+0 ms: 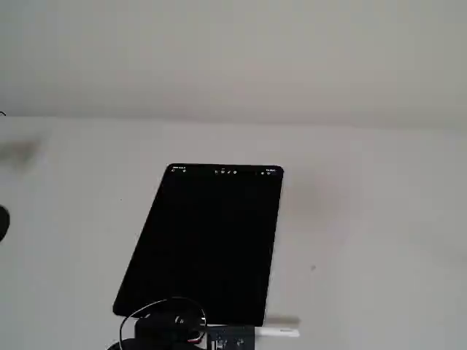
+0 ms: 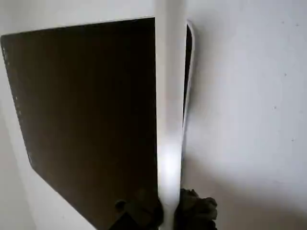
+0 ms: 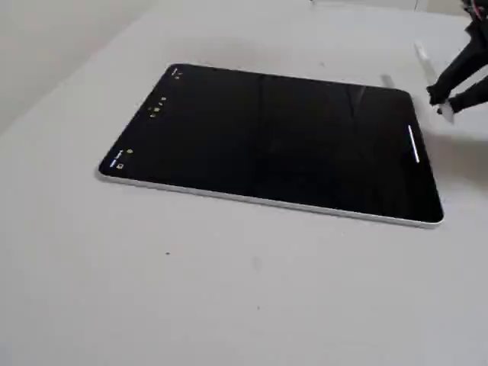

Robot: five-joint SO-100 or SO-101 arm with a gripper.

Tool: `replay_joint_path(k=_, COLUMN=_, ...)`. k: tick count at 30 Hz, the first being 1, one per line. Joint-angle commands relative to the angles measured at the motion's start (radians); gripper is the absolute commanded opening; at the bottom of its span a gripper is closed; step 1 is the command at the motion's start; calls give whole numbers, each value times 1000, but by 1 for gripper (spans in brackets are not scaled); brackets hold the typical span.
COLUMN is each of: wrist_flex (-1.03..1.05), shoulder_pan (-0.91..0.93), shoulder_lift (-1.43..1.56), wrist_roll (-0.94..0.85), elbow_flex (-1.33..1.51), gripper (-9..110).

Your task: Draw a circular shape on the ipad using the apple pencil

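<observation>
Pencil (image 2: 169, 120) clamped between gripper (image 2: 168, 211) fingers (image 2: 196, 208), shaft projecting forward across ipad (image 2: 86, 115) edge in wrist view; ipad flat on table (image 3: 229, 290); gripper beside ipad's short side opposite icons.

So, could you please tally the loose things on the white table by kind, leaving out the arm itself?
Flat black-screened tablet with a silver edge: 1
Thin white cylindrical stylus, held in the black gripper: 1
Drawn outlines on the screen: 0
Total: 2
</observation>
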Motion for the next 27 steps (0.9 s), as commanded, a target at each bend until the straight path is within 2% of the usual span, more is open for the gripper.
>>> replay_joint_path(k=1, wrist_flex=-74, shoulder_pan=-75, shoulder_lift=9, wrist_roll=-66, elbow_flex=-66, gripper=0)
replay_joint_path(k=13, wrist_flex=-120, shoulder_pan=-64, shoulder_lift=9, wrist_roll=-87, elbow_flex=-60, gripper=0)
replay_joint_path(k=27, wrist_flex=-374, shoulder_pan=-164, shoulder_lift=9, wrist_roll=-503, elbow_flex=-6, gripper=0)
